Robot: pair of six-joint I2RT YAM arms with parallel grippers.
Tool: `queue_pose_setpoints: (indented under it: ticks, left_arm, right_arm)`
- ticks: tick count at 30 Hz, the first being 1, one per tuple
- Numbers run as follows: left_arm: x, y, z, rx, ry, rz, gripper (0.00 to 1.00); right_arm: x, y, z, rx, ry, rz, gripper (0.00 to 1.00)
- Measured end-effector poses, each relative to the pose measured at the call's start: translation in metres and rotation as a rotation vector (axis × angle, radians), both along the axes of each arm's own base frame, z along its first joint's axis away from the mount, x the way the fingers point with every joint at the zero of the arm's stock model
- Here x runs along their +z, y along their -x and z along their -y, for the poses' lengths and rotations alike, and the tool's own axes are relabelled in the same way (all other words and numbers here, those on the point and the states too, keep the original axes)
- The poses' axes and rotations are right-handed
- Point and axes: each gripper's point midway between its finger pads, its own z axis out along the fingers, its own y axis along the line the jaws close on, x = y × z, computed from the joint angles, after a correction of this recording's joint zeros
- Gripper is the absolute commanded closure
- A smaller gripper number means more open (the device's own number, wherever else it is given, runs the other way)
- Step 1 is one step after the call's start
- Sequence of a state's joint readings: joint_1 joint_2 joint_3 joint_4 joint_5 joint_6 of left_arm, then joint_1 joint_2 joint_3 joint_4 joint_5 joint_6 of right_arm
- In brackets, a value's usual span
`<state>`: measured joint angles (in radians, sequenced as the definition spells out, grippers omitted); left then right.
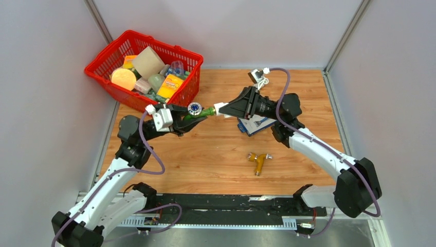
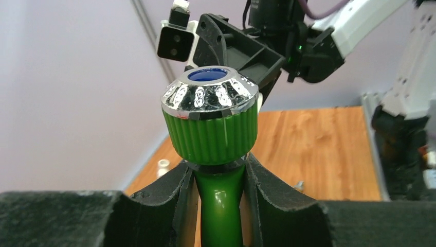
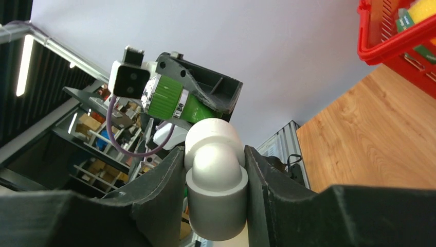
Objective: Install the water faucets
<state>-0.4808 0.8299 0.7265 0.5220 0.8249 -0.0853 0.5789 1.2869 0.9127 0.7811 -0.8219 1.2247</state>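
In the left wrist view the green faucet (image 2: 220,135) runs off the bottom edge between the fingers of the left tool (image 2: 220,170), so its spout is unseen. In the right wrist view the white elbow fitting (image 3: 213,175) is also cut at the bottom edge, and it covers part of the faucet behind it. From above, the spot where faucet meets elbow is too small to tell if they are joined. The right arm (image 1: 319,146) hides part of the flat packet (image 1: 253,125). Things in the red basket (image 1: 103,57) overlap, and several cannot be named.
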Motion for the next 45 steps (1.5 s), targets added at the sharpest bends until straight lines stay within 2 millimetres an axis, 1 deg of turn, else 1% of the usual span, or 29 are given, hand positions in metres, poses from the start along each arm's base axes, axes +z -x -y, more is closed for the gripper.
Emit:
queue_pose_setpoints:
  ticks: [5,7,15,19,22,27,28,29,31,33,39,41,44,45]
  left_arm:
    - [-0.022,-0.017,-0.007,0.104,-0.128,0.097,1.0]
    - [-0.029,-0.021,-0.011,0.147,-0.171,0.131,1.0]
    - [-0.053,-0.022,-0.021,0.317,-0.331,0.354,1.0]
    - [-0.067,-0.026,-0.027,0.381,-0.381,0.408,1.0]
    - [-0.075,-0.03,-0.03,0.419,-0.406,0.441,1.0]
    - [-0.08,-0.035,-0.034,0.463,-0.429,0.483,1.0]
    - [-0.082,-0.036,-0.035,0.47,-0.434,0.484,1.0]
    - [-0.083,-0.037,-0.035,0.475,-0.438,0.484,1.0]
    - [-0.086,-0.04,-0.035,0.486,-0.44,0.476,1.0]
    - [-0.087,-0.042,-0.034,0.492,-0.436,0.461,1.0]
    - [-0.094,-0.047,-0.028,0.485,-0.424,0.398,1.0]
    - [-0.096,-0.049,-0.027,0.487,-0.423,0.381,1.0]
    - [-0.101,-0.051,-0.025,0.487,-0.426,0.351,1.0]
    - [-0.103,-0.052,-0.025,0.488,-0.428,0.338,1.0]
  right_arm:
    - [-0.018,-0.014,-0.005,-0.008,0.041,-0.112,1.0]
    - [-0.026,-0.018,-0.007,-0.015,0.06,-0.161,1.0]
    - [-0.049,-0.022,-0.015,-0.003,0.12,-0.341,1.0]
    - [-0.061,-0.026,-0.019,-0.007,0.146,-0.389,0.95]
    - [-0.066,-0.029,-0.02,-0.021,0.159,-0.424,0.8]
    - [-0.072,-0.034,-0.022,-0.056,0.168,-0.488,0.63]
    - [-0.074,-0.035,-0.023,-0.063,0.17,-0.502,0.58]
    - [-0.075,-0.036,-0.023,-0.071,0.171,-0.512,0.55]
    - [-0.076,-0.039,-0.023,-0.083,0.171,-0.524,0.53]
    - [-0.077,-0.042,-0.023,-0.099,0.171,-0.53,0.46]
    - [-0.083,-0.044,-0.021,-0.107,0.189,-0.551,0.33]
    - [-0.084,-0.046,-0.018,-0.111,0.19,-0.552,0.22]
    - [-0.085,-0.049,-0.015,-0.117,0.193,-0.548,0.0]
    - [-0.085,-0.051,-0.013,-0.122,0.193,-0.545,0.0]
